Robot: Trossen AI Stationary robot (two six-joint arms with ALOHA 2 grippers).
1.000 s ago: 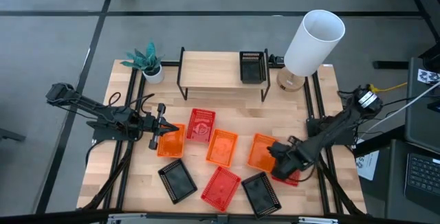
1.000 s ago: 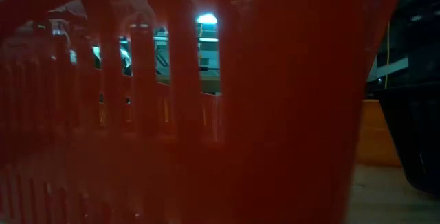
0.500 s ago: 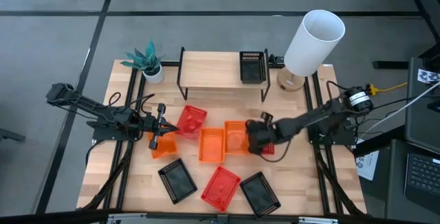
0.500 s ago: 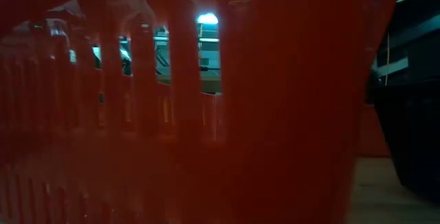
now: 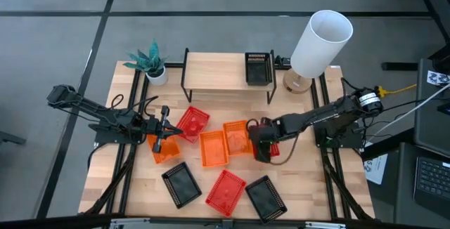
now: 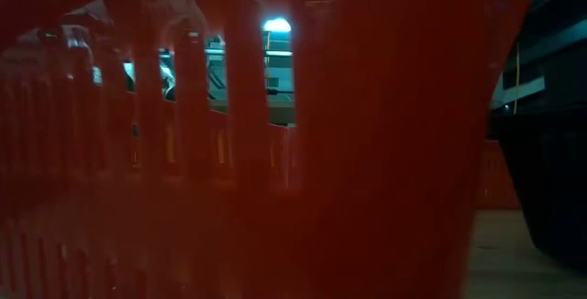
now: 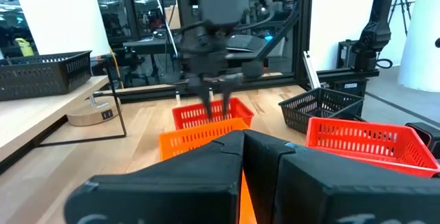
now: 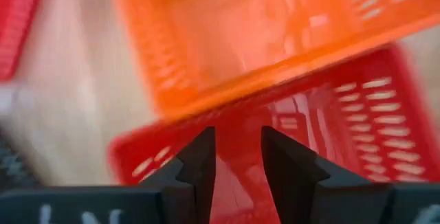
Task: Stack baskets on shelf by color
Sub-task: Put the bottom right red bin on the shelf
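The light-wood shelf (image 5: pixel 218 71) stands at the table's far side, with one black basket (image 5: pixel 259 68) resting on its right end. My left gripper (image 5: pixel 169 134) (image 7: pixel 242 145) is shut on nothing, well above an orange basket (image 5: pixel 164 150) left of centre. My right gripper (image 5: pixel 259 145) (image 8: pixel 237 159) is at the table's middle, over a red basket (image 5: pixel 273 145). Two more orange baskets (image 5: pixel 212 148) (image 5: pixel 239 136) lie side by side on the wood just left of it. Another red basket (image 5: pixel 191 123) sits beside my left gripper. A third red basket (image 5: pixel 226 190) fills the low view (image 6: pixel 275 152). My left gripper's two fingers are closed together with nothing between them; the orange basket lies loose on the table below them. My right gripper is over the inside of the red basket with both fingers part open, coming from the table's right and slanting down; the basket lies flat on the table, and an orange basket (image 8: pixel 275 31) overlaps its far edge.
Two black baskets (image 5: pixel 181 185) (image 5: pixel 267 197) lie on the table near its near edge. A white lamp (image 5: pixel 320 43) stands at the far right corner and a small plant (image 5: pixel 149 62) at the far left. The shelf's left and middle are bare wood.
My right gripper swept from the near right part of the table toward the left and far side, dragging the red basket to the middle. The two middle orange baskets slid left ahead of it. The red basket beside my left gripper shifted left and turned; the orange basket below that gripper did too.
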